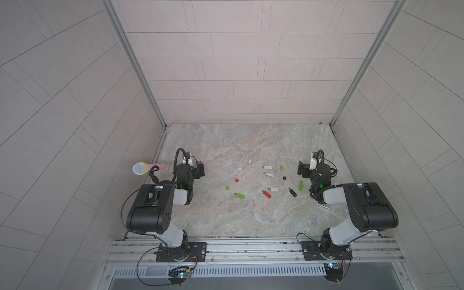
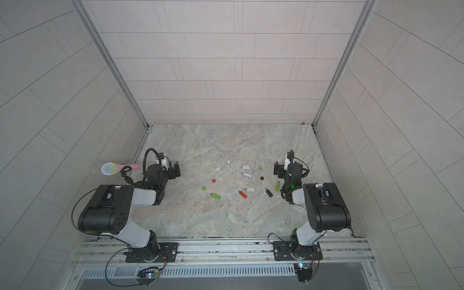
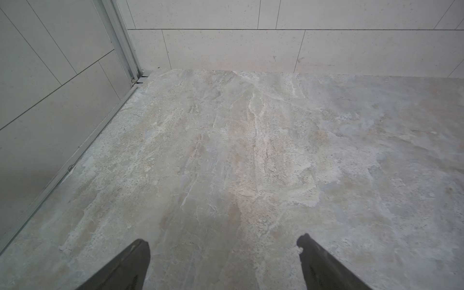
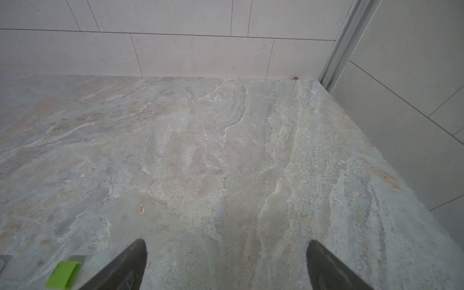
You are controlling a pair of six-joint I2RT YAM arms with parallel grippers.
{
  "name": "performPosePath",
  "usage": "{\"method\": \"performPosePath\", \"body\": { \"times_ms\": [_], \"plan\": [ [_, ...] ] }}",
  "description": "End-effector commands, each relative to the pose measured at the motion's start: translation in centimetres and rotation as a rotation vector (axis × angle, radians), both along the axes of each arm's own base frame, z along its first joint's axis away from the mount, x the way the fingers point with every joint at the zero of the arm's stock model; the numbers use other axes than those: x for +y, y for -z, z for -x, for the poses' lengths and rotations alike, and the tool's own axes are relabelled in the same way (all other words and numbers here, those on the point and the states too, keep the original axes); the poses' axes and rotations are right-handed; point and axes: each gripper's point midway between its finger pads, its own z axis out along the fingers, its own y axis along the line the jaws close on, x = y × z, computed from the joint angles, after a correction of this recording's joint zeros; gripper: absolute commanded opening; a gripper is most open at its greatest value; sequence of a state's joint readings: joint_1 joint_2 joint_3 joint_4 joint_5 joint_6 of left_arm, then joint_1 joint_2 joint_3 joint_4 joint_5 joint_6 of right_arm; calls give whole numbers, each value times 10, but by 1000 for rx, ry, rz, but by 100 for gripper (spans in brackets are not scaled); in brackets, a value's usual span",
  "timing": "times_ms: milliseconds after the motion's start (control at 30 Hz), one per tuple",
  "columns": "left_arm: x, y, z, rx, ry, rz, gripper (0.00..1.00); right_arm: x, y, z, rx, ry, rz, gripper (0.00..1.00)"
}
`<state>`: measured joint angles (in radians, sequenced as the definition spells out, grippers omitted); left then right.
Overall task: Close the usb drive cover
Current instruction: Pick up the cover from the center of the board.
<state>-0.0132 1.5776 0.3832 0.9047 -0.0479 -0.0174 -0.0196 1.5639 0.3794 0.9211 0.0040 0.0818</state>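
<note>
The red usb drive (image 1: 267,194) lies flat, uncapped, connector bare. A green drive (image 1: 240,196) lies left of it, a black drive (image 1: 292,192) right; a red cap (image 1: 236,180) lies loose, farther left.

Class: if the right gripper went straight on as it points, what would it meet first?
The way looks free: the right gripper faces bare tabletop, then probably the back wall; the green cap lies aside.

The counter (image 1: 226,216) holds seven USB drives (image 1: 267,167) (image 1: 269,174) (image 1: 273,189) (image 1: 240,195) (image 1: 300,185) (image 1: 266,193) (image 1: 292,192): three white, two green, one red, one black. There are seven loose caps (image 1: 250,162) (image 1: 239,169) (image 1: 243,178) (image 1: 227,187) (image 1: 281,167) (image 1: 236,180) (image 1: 284,178) in the same colour split, and one microphone (image 1: 140,168).
</note>
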Motion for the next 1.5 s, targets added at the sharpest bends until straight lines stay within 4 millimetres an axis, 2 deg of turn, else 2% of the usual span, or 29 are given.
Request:
{"method": "performPosePath", "body": {
  "times_ms": [0, 700, 867, 933, 1033, 1133, 1200, 1300, 1467],
  "plan": [
    [1, -6, -5, -15, 8, -14, 100, 2, 1, 1, 1, -13, 12, 100],
    [1, -7, -3, -25, -2, -25, 100, -3, 1, 1, 2, 12, 9, 100],
    [-7, -15, 9, -89, 10, -73, 100, 6, -6, 7, -35, -12, 38, 99],
    [-11, -19, 20, -130, 16, -91, 100, 8, -15, 12, -67, -11, 56, 99],
    [-16, -32, 28, -166, 4, -136, 100, 11, -30, 20, -46, -17, 44, 99],
    [-13, -46, 33, -150, -36, -136, 100, 12, -40, 28, 65, -2, -16, 100],
    [-16, -56, 36, -122, -40, -126, 100, 12, -53, 34, 69, 26, -91, 100],
    [-3, -83, 39, -162, -157, -12, 100, 23, -66, 43, 127, -6, -164, 98],
    [1, -115, 45, -160, -242, 169, 100, 50, -84, 57, 277, -79, -342, 100]
  ]
}}
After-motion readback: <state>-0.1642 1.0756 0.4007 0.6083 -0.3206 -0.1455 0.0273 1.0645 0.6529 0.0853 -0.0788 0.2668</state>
